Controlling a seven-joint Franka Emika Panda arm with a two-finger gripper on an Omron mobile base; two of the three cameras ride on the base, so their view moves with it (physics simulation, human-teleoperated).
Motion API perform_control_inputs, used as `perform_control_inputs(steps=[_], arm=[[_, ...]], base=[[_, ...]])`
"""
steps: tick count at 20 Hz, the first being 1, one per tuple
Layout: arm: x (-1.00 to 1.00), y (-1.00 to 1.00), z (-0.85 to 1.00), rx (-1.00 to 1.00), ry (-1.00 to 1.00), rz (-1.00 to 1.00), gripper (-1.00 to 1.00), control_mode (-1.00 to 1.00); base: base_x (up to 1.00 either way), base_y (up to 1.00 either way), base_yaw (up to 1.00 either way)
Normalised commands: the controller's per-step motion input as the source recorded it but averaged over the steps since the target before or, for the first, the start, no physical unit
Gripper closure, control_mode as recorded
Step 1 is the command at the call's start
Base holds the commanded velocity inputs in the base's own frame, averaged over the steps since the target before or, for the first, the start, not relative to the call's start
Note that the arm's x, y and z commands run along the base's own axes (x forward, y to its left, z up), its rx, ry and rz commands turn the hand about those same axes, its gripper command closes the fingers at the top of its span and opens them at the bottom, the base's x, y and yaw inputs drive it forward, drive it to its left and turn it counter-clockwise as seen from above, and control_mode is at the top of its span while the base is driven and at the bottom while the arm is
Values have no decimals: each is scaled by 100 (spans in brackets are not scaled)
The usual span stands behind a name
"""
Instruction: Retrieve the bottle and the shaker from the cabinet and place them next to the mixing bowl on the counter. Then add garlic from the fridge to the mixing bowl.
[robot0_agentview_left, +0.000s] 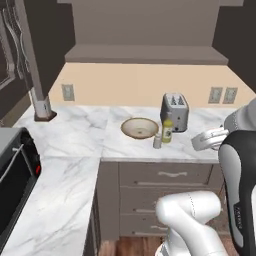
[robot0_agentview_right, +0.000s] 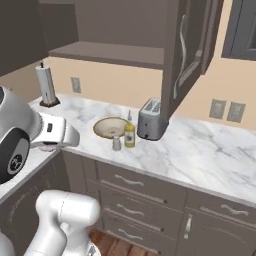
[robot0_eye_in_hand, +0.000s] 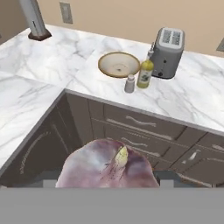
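My gripper (robot0_eye_in_hand: 109, 180) is shut on a purple-white garlic bulb (robot0_eye_in_hand: 109, 168) with a yellow tip. It is held out in front of the brown base cabinets, short of the counter (robot0_agentview_left: 75, 135). On the counter sits the tan-rimmed mixing bowl (robot0_agentview_left: 139, 128) (robot0_agentview_right: 110, 127) (robot0_eye_in_hand: 119, 64). The yellow-olive bottle (robot0_agentview_left: 167, 130) (robot0_agentview_right: 130, 134) (robot0_eye_in_hand: 145, 72) and the small grey shaker (robot0_agentview_left: 157, 141) (robot0_agentview_right: 116, 144) (robot0_eye_in_hand: 129, 84) stand upright just right of the bowl. The cabinet (robot0_agentview_left: 145, 52) above has a bare shelf. The fridge is out of view.
A silver toaster (robot0_agentview_left: 174, 111) (robot0_eye_in_hand: 168, 46) stands behind the bottle. The cabinet door (robot0_agentview_right: 187, 55) hangs open above it. A paper towel holder (robot0_agentview_left: 42, 107) sits in the back left corner. A black microwave (robot0_agentview_left: 12, 170) is on the left counter run.
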Motion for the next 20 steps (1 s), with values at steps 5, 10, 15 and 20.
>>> perform_control_inputs(steps=[5, 10, 15, 20], arm=[[0, 0, 0, 0, 0, 0, 100, 100], [0, 0, 0, 0, 0, 0, 100, 100], [0, 0, 0, 0, 0, 0, 100, 100], [0, 0, 0, 0, 0, 0, 100, 100]], base=[[61, 14, -7], [50, 64, -17], [92, 29, -17], [78, 0, -14]])
